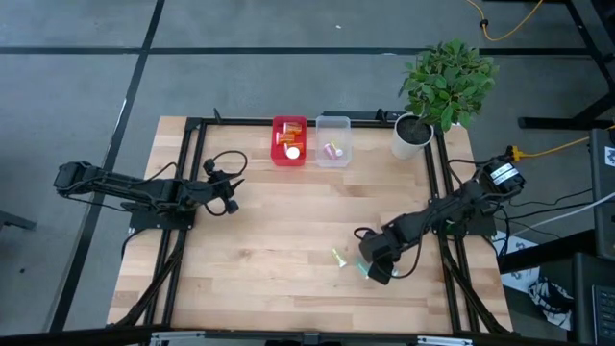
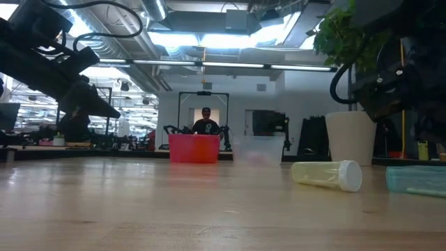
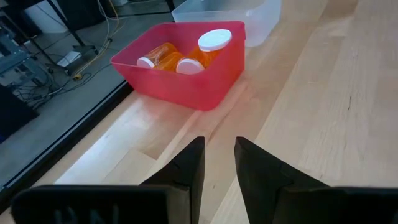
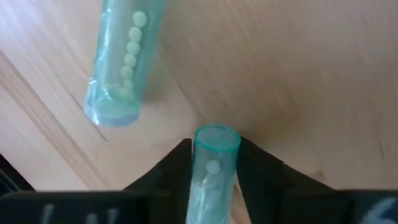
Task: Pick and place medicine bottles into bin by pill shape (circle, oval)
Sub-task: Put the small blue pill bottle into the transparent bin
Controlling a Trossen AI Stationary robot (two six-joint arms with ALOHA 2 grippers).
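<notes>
My right gripper (image 1: 370,266) is at the table's near right, shut on a teal vial (image 4: 213,171). A second teal vial holding round pills lies on its side on the table just beside it, with a pale yellow-green vial farther toward the table's left (image 1: 338,258) (image 2: 327,174). The red bin (image 1: 288,141) holds orange bottles with white caps (image 3: 180,56). The clear bin (image 1: 332,141) holds a purple vial (image 1: 333,150). My left gripper (image 3: 219,163) is open and empty above the table's left half (image 1: 229,192). My right gripper pinches the teal vial's two long sides (image 4: 198,163) between its two fingers. The fingers lie along the vial, whose end (image 4: 216,138) sticks out past the fingertips. The vial lies level; whether it rests on the table or is just clear, I cannot tell.
A white pot with a green plant (image 1: 423,125) stands at the far right corner. The two bins stand side by side at the far edge. Bare wood lies across the table's middle (image 1: 288,231). A person (image 2: 205,124) shows in the room beyond the table.
</notes>
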